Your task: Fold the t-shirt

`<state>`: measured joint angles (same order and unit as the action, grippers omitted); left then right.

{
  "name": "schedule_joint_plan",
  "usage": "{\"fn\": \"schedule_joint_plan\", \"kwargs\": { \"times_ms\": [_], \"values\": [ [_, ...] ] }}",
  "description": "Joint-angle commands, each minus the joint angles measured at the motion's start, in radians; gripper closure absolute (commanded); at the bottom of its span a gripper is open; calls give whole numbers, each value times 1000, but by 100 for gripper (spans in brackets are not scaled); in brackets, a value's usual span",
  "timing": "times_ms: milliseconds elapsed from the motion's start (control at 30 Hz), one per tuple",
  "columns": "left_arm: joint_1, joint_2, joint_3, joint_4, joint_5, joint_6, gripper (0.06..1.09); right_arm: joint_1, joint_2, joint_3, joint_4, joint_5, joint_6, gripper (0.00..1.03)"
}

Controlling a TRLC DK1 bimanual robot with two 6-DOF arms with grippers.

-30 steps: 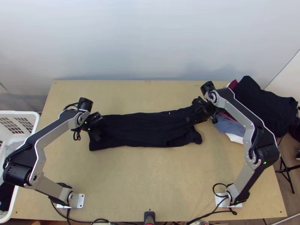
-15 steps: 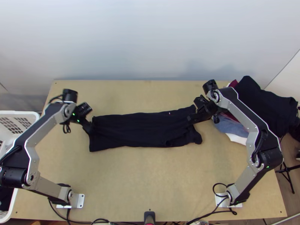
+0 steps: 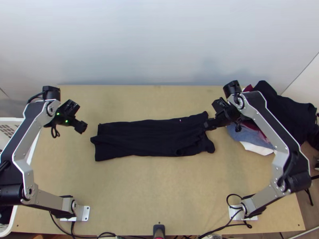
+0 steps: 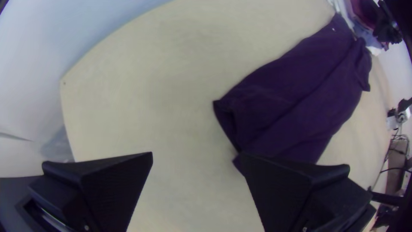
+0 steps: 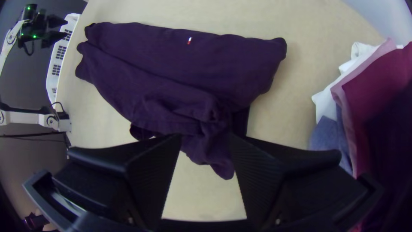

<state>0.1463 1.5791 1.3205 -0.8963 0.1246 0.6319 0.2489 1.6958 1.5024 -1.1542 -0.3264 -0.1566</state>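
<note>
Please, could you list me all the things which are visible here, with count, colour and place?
T-shirt: one, dark, a long folded strip mid-table
Small mark: one, white and red, on the shirt
Table: one, light wood, under the shirt
Clothes pile: one, black, wine-red, blue and white, at the table's far right; piece count unclear
Basket: one, white, left edge
Cables: several, black, near edge
Dark object: one, middle of near edge, identity unclear
Wall: one, pale, behind
Arms: two, silver-grey and black, left and right
Left gripper: one, black, left of the shirt, jaws open
Right gripper: one, black, at the shirt's right end, jaws open
</note>
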Motion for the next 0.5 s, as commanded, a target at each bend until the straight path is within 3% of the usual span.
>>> {"fn": "schedule_joint_plan", "kwargs": {
  "times_ms": [0,133,333,467],
  "values": [
    [42,-59,-27,-205,167,-140,10,43,-99,-8,-29,6,-9,79],
    [61,-50,-95,-207,239,-195,10,101,-108,-16,-30,-19,-21,99],
    [114,-5,-90,-199,297,-284,10,234,-51,48,-9,-79,-43,100],
    [147,35,-86,-204,343,-319,10,245,47,93,51,-97,-72,100]
  ]
}}
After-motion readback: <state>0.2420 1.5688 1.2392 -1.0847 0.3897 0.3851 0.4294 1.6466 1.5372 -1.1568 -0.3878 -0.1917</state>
